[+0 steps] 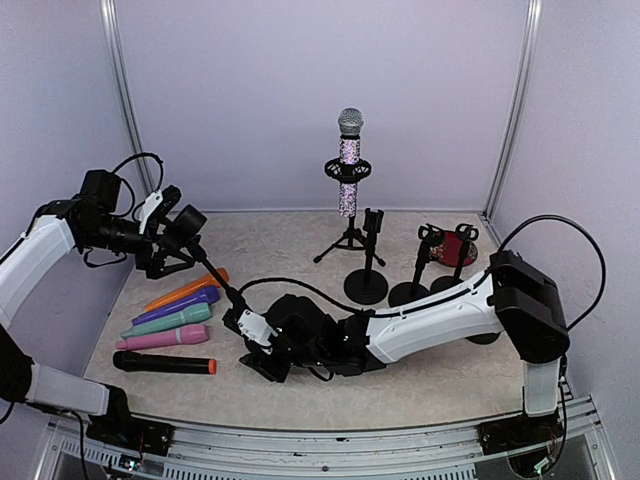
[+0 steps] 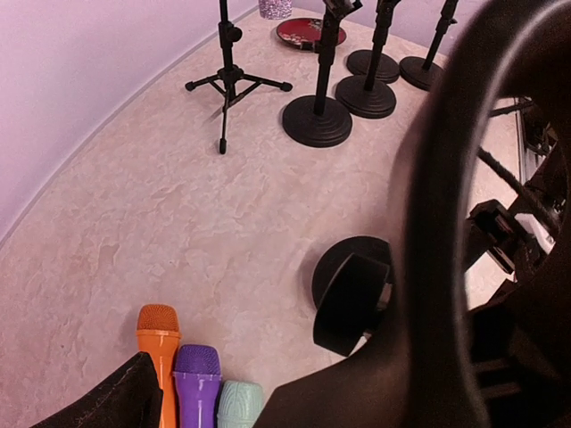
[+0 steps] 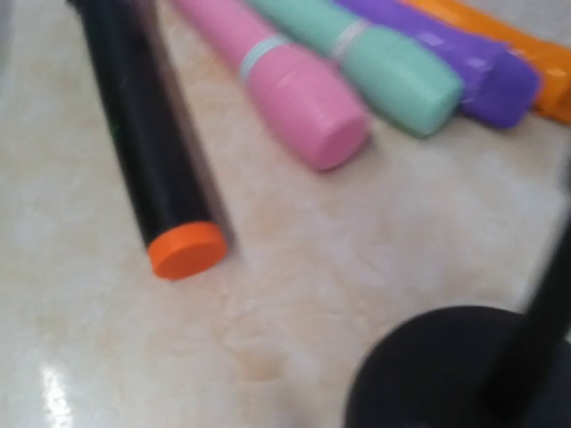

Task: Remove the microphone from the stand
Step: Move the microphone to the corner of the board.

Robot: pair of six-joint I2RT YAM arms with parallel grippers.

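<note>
**Mic seated in tripod; both arms at a tilted stand**

The mic (image 1: 349, 150) stands upright in the ring holder of the tripod (image 1: 349, 240) at the back centre, silver head up. Both grippers are well apart from it.

The left gripper (image 1: 178, 238) is raised at the left, at the top end of a tilted stand (image 1: 215, 272). Whether its jaws are clamped on it cannot be told.

The right gripper (image 1: 262, 350) sits low at front centre, beside that stand's base (image 3: 437, 370). Its fingers do not show in the wrist view, but the gripper is part open.

Five loose mics lie side by side at the front left: orange mic (image 1: 188, 290), purple mic (image 1: 178, 305), teal mic (image 1: 170, 320), pink mic (image 1: 165, 338) and black mic (image 1: 165, 364). Three round-base stands (image 1: 366, 285) stand upright just right of the tripod.
</note>
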